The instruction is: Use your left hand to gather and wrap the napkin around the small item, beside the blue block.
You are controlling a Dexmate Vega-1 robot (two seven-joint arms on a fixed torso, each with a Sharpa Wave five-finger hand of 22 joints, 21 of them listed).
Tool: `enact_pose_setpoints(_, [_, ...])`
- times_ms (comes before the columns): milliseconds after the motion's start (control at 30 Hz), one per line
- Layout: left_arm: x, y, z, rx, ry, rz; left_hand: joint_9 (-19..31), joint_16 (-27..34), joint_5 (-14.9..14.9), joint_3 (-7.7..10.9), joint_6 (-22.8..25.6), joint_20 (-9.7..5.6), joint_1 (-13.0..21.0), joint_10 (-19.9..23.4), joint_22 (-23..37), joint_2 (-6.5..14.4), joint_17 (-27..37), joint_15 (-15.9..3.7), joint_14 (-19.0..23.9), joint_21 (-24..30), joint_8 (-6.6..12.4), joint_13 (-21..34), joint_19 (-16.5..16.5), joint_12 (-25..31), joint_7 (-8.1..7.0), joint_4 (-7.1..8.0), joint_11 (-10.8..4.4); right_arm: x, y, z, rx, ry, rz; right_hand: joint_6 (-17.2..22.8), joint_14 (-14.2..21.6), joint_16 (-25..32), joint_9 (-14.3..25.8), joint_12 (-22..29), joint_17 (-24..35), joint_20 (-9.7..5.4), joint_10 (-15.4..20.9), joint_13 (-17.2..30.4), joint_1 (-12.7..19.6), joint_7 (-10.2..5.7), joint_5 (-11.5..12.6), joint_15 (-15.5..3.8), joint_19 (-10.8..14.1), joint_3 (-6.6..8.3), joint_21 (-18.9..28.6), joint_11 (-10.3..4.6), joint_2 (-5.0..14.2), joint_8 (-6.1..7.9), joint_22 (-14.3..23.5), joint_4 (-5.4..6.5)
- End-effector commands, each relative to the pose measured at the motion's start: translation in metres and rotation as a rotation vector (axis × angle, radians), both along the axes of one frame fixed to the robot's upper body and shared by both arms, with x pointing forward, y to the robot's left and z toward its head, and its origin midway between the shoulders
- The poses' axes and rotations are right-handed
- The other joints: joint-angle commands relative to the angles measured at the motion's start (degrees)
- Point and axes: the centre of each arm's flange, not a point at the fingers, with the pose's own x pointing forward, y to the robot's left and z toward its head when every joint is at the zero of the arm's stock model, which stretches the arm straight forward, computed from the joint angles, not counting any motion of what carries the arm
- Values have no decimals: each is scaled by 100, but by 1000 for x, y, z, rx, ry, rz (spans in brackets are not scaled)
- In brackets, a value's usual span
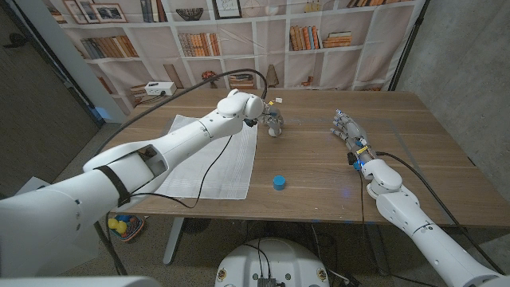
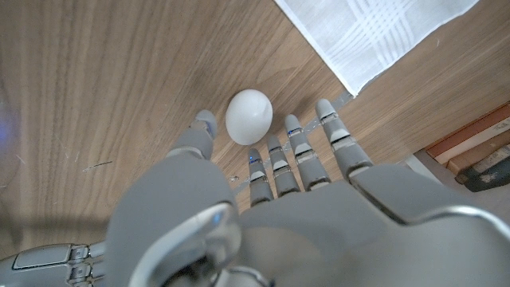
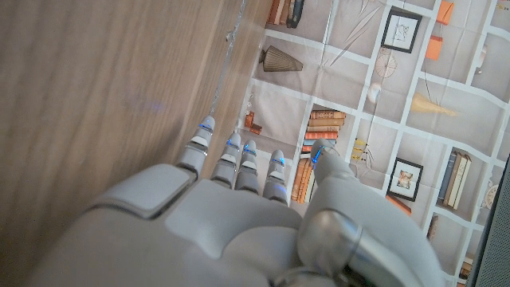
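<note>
Head view, nearest the robot: a blue block (image 1: 280, 182) sits near the table's (image 1: 319, 191) front edge, just beside the white napkin (image 1: 213, 159) spread flat to its left. Farther back, the left hand (image 1: 273, 122) hovers past the napkin's far corner. Left wrist view shows its fingers (image 2: 301, 155) spread apart, holding nothing, around a small white egg (image 2: 249, 116) on bare wood, off the napkin. The right hand (image 1: 348, 129) rests well apart, fingers loosely extended, empty. A bookshelf backdrop (image 1: 239, 40) stands behind.
</note>
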Motion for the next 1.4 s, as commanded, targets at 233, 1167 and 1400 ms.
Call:
enact_pose_setpoints(233, [4, -8, -15, 24, -20, 15, 24, 138, 49, -75, 195, -11, 196, 254, 78, 153, 88, -427, 207, 154, 18, 52, 194, 80, 86, 4, 16, -2, -5, -3, 10, 1, -10, 75, 113, 56, 22, 7, 32, -6, 89, 18, 5, 0, 13, 8, 56, -4, 37, 28, -7, -1, 20, 23])
enact_pose_setpoints(1167, [-5, 18, -26, -143, -326, -65, 315, 1548, 37, 492, 3580, -601, 3226, 2552, 725, 878, 1449, -1085, 2847, 2124, 821, 907, 1134, 1468, 516, -36, -159, -4, -3, 6, -10, -4, -26, 139, 166, 77, 24, 15, 50, 7, 199, 21, -12, 16, 11, 32, 66, -14, 38, 65, -10, -13, 20, 27])
enact_pose_setpoints(1400, [-17, 25, -14, -192, -388, -83, 454, 1690, 35, 480, 3781, -657, 3446, 2686, 868, 813, 1690, -1093, 3146, 2463, 943, 1122, 1102, 1629, 561, -65, -137, -2, 0, 8, -13, -6, -21, 145, 160, 75, 24, 10, 54, 4, 203, 21, -20, 21, 9, 27, 60, -19, 35, 50, -13, -18, 21, 31])
